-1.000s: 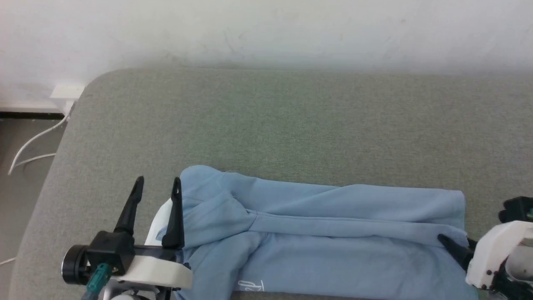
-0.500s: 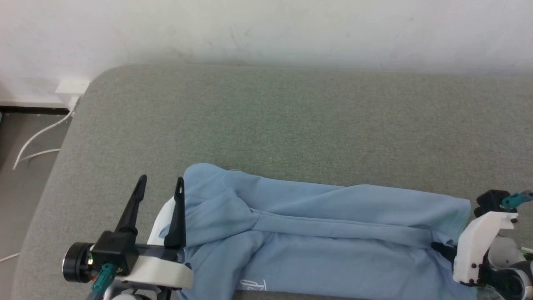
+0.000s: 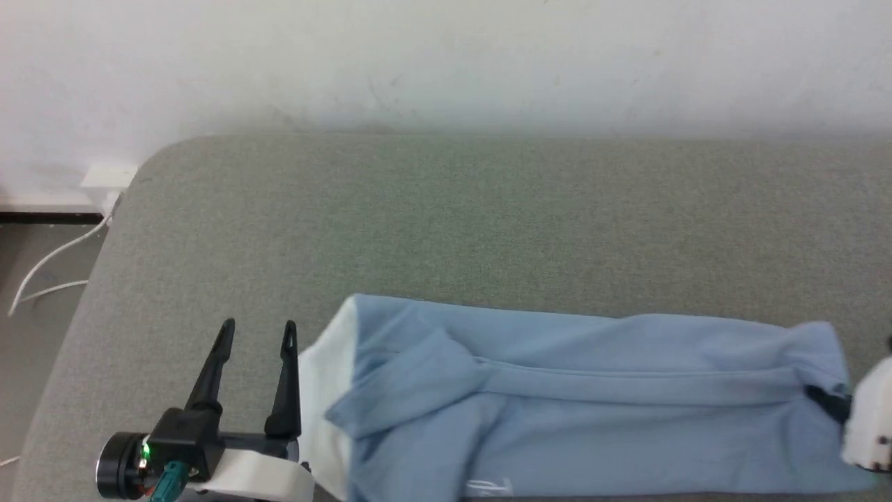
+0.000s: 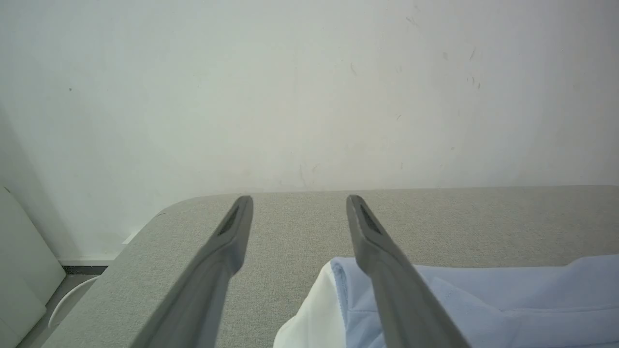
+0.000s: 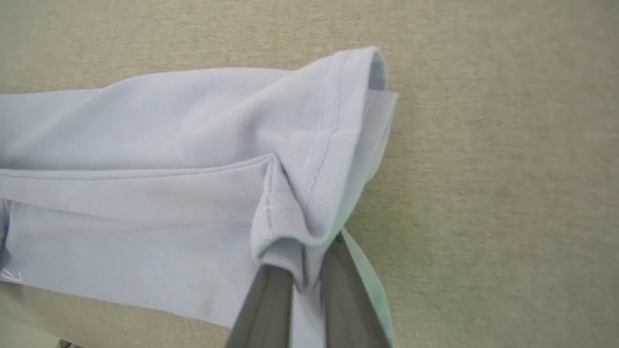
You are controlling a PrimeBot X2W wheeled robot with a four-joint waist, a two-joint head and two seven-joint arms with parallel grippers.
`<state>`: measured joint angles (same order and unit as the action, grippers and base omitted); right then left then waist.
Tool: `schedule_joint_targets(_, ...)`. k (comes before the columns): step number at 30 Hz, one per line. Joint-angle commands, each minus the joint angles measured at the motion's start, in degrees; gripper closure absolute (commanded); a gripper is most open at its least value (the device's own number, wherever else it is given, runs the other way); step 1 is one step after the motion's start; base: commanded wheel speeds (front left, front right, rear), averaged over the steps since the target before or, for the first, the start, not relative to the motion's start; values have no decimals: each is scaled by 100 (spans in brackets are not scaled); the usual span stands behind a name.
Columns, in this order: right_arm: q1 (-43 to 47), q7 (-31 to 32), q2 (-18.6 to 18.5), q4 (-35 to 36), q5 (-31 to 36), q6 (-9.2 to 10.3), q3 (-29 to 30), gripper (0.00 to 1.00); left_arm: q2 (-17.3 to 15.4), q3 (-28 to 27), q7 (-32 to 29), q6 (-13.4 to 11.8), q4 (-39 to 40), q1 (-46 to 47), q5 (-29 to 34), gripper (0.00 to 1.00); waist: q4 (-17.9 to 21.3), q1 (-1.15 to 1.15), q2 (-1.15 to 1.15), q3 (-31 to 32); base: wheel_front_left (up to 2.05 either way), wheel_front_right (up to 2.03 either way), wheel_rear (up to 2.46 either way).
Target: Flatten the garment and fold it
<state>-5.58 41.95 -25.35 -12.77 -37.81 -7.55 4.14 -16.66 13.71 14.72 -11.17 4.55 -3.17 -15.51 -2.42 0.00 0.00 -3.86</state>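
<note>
Right end effector [image 5: 304,273]: two dark fingers together, clamped on the hem corner of the light blue soft-knit short-sleeved garment [image 3: 592,397] at its right end. Left end effector [image 3: 258,325]: fingers apart, empty, just beside the white collar [image 3: 327,390] at the garment's left end. The garment lies as a long band near the front edge of the grey fabric-covered worktop [image 3: 488,223], with a white wall [image 3: 446,63] behind.

Grey-green padded surface [image 3: 488,209] bears the light blue garment [image 3: 592,404], folded into a long strip
</note>
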Motion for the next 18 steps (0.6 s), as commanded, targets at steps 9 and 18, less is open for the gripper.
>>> schedule_joint_targets(9, 271, 288, -116, 296, 513, 6, 1700, 100, -14, 1, 28, -53, -10, -57, 82, 0, 191, 0, 0, -45, 0, 0, 0)
schedule_joint_targets(18, 210, 1173, 900, 1441, -603, 6, 1074, 100, -30, 25, 28, -47, -42, -13, 71, 0, 209, 0, 0, -22, 0, 0, 0)
